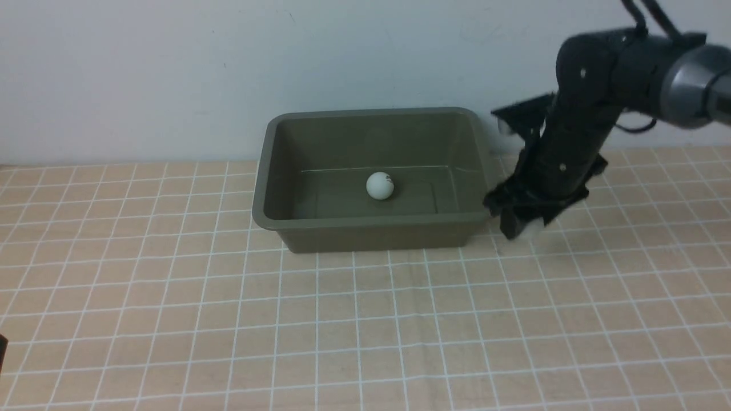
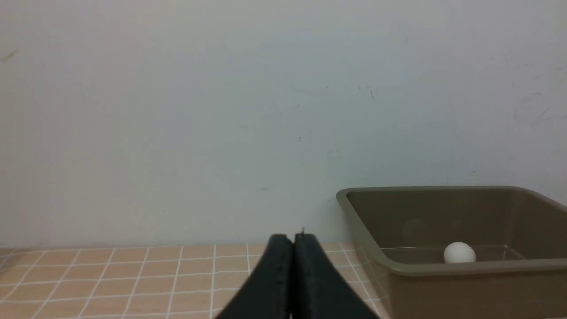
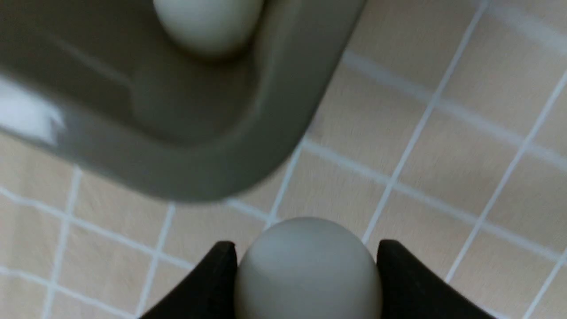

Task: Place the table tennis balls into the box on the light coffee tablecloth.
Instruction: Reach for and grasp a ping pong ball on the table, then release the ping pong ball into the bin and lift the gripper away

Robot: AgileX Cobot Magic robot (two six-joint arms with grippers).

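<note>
Nearest the robot, the left tool (image 2: 293, 239) is clenched: its 2 black fingers (image 2: 274, 274) press flat against each other with nothing between them. It sits high over the tablecloth (image 1: 354, 319), well apart from the box and to its left.

The tablecloth is light tan with thin white lines that form small squares, and it covers the whole bench as far as the wall.

Farther out on the right, the right arm (image 1: 577, 131) bends down from above so that the right tool (image 1: 522, 228) hangs low, just beside the near right corner of the box (image 1: 371, 234). This tool is grasping 1 gripped ball (image 3: 308, 274): the wrist view shows the white sphere wedged between the 2 dark fingers (image 3: 217, 274), which are spread only as wide as the ball. The ball hangs clear of the cloth.

The olive-green box stands on the cloth close to the wall. The marked ball (image 1: 380, 185) rests on its floor near the middle. In the right wrist view a white ball (image 3: 208, 22) lies inside the box near its rounded corner; whether it is the same one cannot be told.

Behind everything is a plain pale wall (image 1: 171, 74).
</note>
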